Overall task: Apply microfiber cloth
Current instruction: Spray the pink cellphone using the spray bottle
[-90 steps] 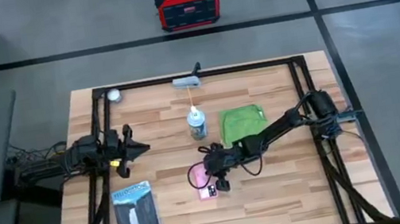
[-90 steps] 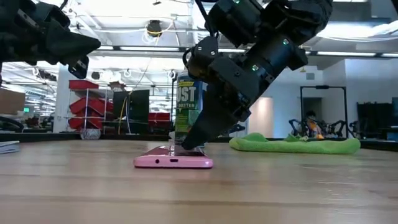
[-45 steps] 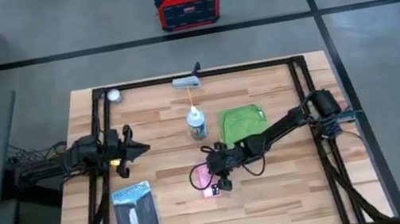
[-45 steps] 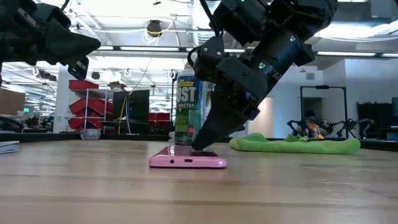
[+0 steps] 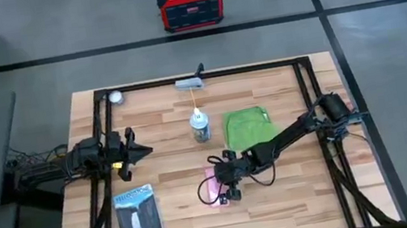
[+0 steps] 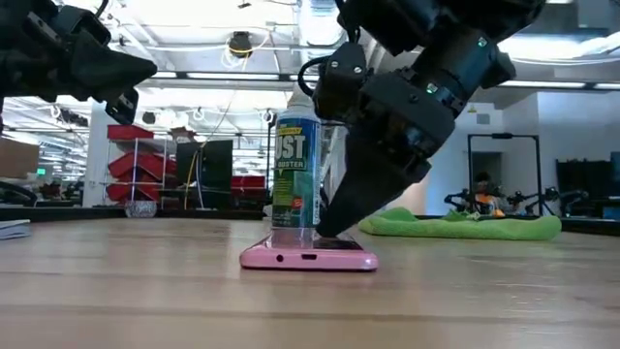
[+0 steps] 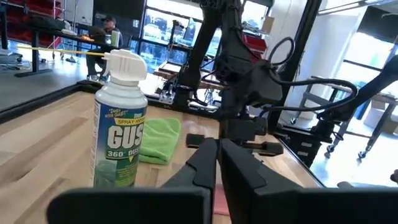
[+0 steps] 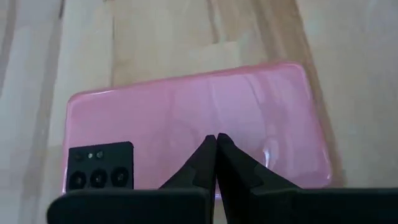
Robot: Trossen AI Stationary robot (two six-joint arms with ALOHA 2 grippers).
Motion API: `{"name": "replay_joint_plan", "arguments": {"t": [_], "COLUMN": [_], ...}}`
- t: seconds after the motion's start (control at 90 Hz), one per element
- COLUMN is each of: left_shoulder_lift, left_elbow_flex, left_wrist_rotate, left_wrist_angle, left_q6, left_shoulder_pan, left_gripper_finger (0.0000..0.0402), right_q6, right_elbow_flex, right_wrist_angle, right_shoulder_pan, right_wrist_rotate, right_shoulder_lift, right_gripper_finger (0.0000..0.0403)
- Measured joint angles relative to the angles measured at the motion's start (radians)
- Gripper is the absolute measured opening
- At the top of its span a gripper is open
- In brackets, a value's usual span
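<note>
My right gripper (image 8: 216, 163) is clenched, empty, tips pressing on the pink phone (image 8: 193, 124). The microfiber cloth (image 5: 247, 125) lies untouched on the desk (image 5: 162, 112) behind it, near the duster can (image 5: 200, 125). I'd lift straight off, open, then pinch the cloth's near edge. My left gripper (image 5: 137, 151) waits, clenched.

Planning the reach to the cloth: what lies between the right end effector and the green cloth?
High view: only bare wood and the arm's own links. The right end effector presses shut on the pink phone; the microfiber cloth lies apart.
</note>
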Motion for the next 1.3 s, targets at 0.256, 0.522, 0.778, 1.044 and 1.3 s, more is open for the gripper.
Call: {"name": "replay_joint_plan", "arguments": {"t": [0.256, 0.522, 0.778, 1.044, 1.3], "left_shoulder_lift": [0.01, 0.227, 0.517, 0.768, 1.049], "left_elbow_flex": [0.0, -0.003, -0.01, 0.022, 0.162], "left_wrist_rotate": [0.0, -0.04, -0.045, -0.075, -0.149], "left_wrist_angle": [0.0, 0.002, 0.201, 0.408, 0.639], "left_q6": [-0.022, -0.185, -0.414, -0.462, -0.169], "left_shoulder_pan": [0.0, 0.0, -0.054, -0.148, -0.209], "left_gripper_finger": [0.0, 0.0, 0.0, 0.0, 0.0], "right_q6": [0.014, -0.013, -0.024, -0.059, -0.06], "right_elbow_flex": [0.002, 0.002, 0.002, -0.002, -0.029], "right_wrist_angle": [-0.029, -0.055, -0.055, -0.156, -0.257], "right_shoulder_pan": [0.001, -0.014, -0.018, -0.021, -0.022], "right_wrist_rotate": [0.007, 0.025, 0.026, 0.104, 0.196], "right_shoulder_lift": [-0.002, -0.004, -0.006, -0.061, -0.13], "right_gripper_finger": [0.0, 0.0, 0.0, 0.0, 0.0]}}
